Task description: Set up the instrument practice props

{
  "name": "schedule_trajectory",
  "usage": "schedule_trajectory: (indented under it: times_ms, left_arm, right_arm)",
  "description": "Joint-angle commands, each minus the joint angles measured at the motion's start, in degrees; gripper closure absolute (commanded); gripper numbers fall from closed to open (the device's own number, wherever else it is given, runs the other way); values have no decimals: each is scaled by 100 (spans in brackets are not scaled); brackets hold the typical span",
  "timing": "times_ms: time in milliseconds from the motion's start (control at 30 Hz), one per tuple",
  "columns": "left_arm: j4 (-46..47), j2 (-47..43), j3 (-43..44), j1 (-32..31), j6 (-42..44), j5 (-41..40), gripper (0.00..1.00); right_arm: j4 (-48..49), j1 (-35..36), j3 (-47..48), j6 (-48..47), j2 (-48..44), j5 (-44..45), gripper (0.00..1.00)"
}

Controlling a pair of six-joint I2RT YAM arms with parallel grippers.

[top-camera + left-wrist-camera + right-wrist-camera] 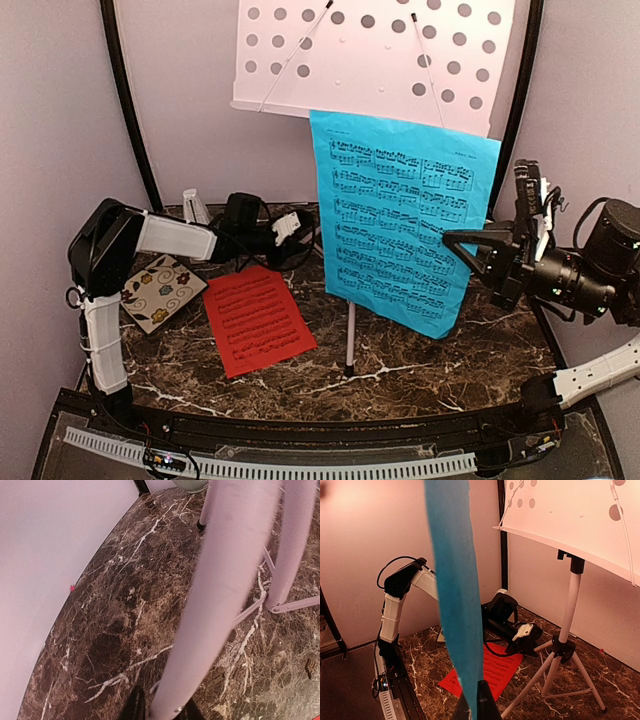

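The white perforated music stand (370, 50) stands at the back on its tripod; one leg (350, 340) reaches forward. My right gripper (465, 245) is shut on the right edge of the blue music sheet (400, 220), which hangs tilted below the stand's ledge. In the right wrist view the sheet (455, 580) is edge-on between my right gripper's (477, 707) jaws. My left gripper (300, 235) is closed around a tripod leg (225, 580) near the stand's base. The red-orange sheet (255, 320) lies flat on the table. The pale grey metronome (195, 207) stands at the back left.
A floral coaster (162, 290) lies left of the red sheet. A green bowl's rim (192, 484) shows beyond the tripod feet. Pale walls enclose the marble table (420, 370) on three sides. The stand's pole and hub (565, 647) are right of my left gripper.
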Motion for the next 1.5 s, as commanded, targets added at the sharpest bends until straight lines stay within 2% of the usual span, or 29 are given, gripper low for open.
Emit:
schedule_trajectory:
  times_ms: [0,133,333,367,467,567,700,967,1167,1467]
  left_arm:
    - [164,-667,-616,-37,-633,168,85]
    - [316,-1021,-1112,-46,-887,-83,89]
    - [356,-1308,-1561,-45,-1029,-124,89]
    - [411,-1364,-1656,-46,-1049,-121,87]
    - [471,-1581,-1804,-57,-1201,-133,63]
    - [497,-2041,-1906,-128,-1441,-367,48]
    - [757,-2760,-2223,-169,-2135,-874,37]
    - [188,-4075,-2738,-167,-3688,-2105,36]
    - [-810,-4461,-2614,-169,-4531,-2453,39]
    - [-1163,-5133,-2977,-186,-4825,-2603,40]
  right_arm:
    - [-129,-25,340,-306,148,-529,100]
    - [-328,-25,694,-521,505,-805,100]
    - [-175,-25,1027,-654,804,-1189,100]
    - [-136,-25,1076,-668,825,-1238,100]
    - [-8,-25,1213,-741,905,-1312,100]
    - [75,-24,1372,-871,1044,-1396,100]
    - [123,-25,1684,-1064,1293,-1435,100]
    - [994,-25,1869,-1110,1175,-566,100]
    - [1239,-25,2025,-1258,1193,12,100]
    - [1124,-174,2666,-1373,1831,-53,100]
